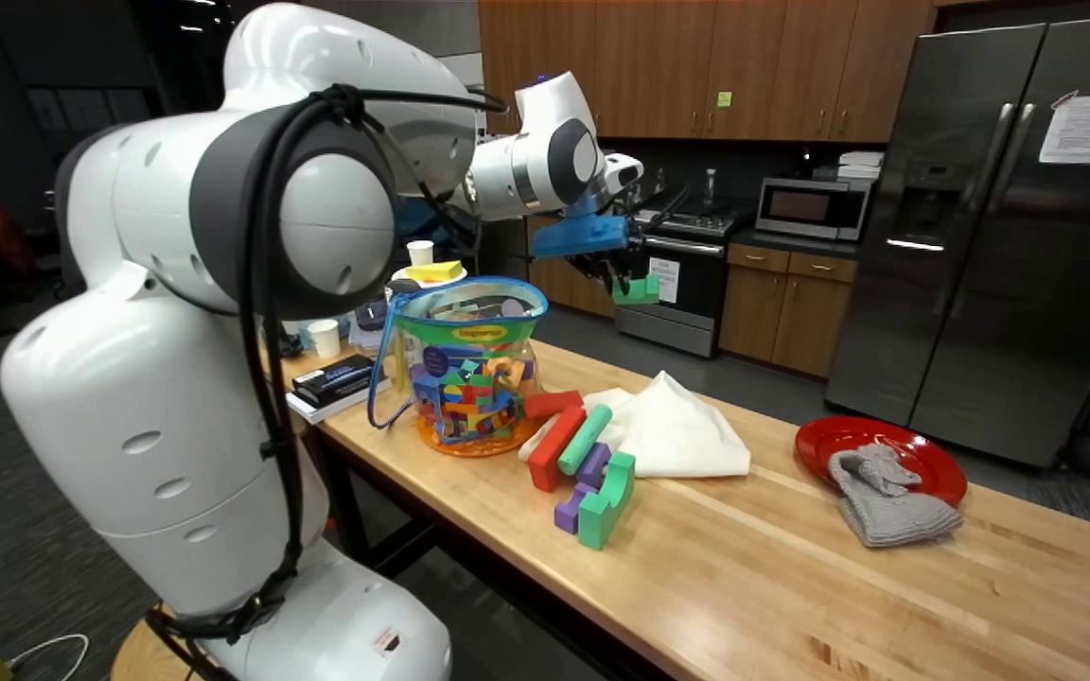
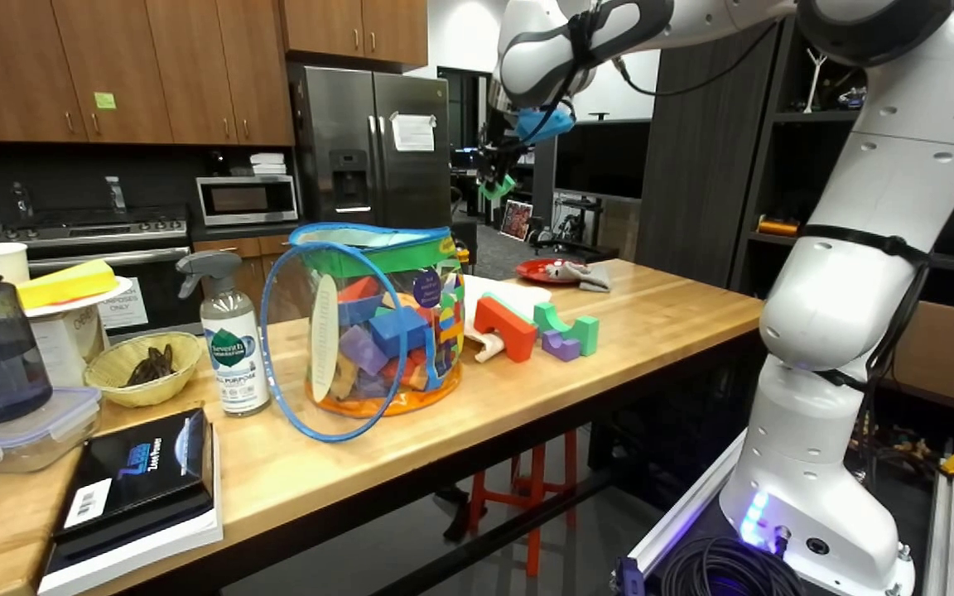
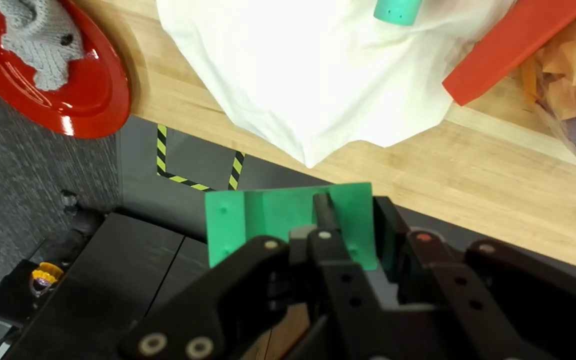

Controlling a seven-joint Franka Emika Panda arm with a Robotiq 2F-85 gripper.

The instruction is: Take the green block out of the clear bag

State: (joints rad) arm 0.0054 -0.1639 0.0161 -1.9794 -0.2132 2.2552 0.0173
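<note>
Black gripper (image 3: 352,220): fingers pinching notched green block (image 3: 279,215), wrist view's lower centre
Clear plastic bag (image 1: 479,334): centre-left, both exterior views

the wooden table (image 1: 763,577) bears the clear bag (image 1: 441,333), upright, a spray bottle (image 2: 233,364) just beside it. near the bag lie a white cloth (image 1: 682,437), red block (image 1: 553,456), purple block (image 2: 561,346) and green arch block (image 1: 606,503); well apart, a red plate (image 1: 834,433) and a grey cloth (image 1: 895,515) partly on the table. near the bottle rest a wicker basket (image 2: 146,395), a book (image 2: 154,549), a plastic container (image 2: 42,439).
</note>
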